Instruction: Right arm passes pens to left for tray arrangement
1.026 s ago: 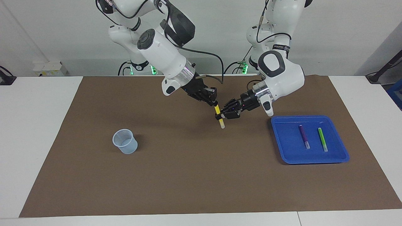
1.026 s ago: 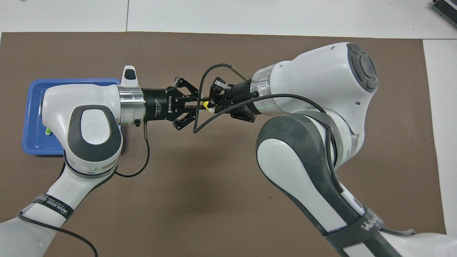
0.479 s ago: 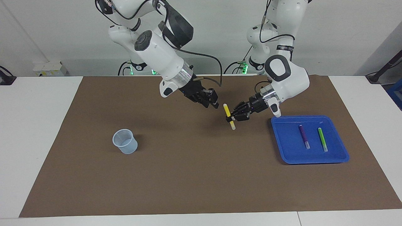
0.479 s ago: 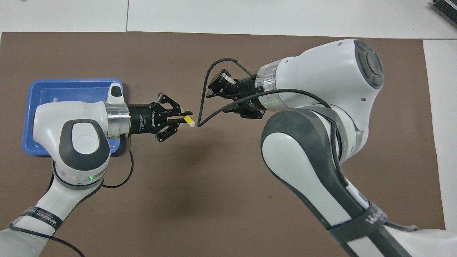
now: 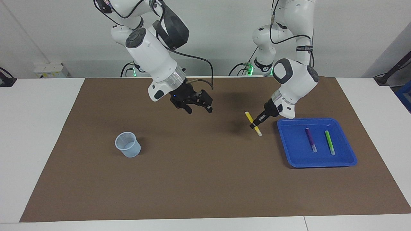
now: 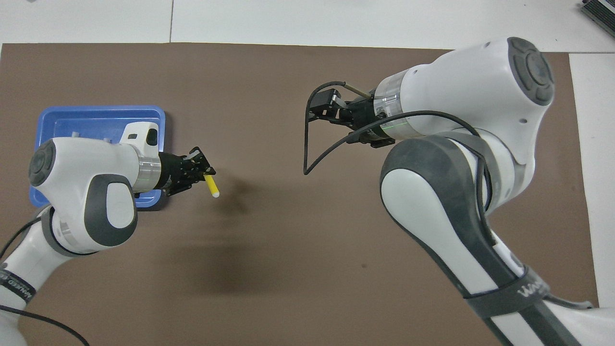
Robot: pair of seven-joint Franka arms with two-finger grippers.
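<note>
Left gripper (image 5: 253, 125): clamped on yellow pen (image 5: 249, 116), above the mat beside the tray (image 5: 321, 163).
Right gripper (image 5: 199, 109): fingers apart, empty, above the mat.
Tray: purple pen (image 5: 310, 139), green pen (image 5: 329, 142).

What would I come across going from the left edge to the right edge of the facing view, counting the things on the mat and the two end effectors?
Translucent cup → right end effector, open and empty → yellow pen held in the shut left end effector → blue tray, with the purple pen and then the green pen lying in it.
</note>
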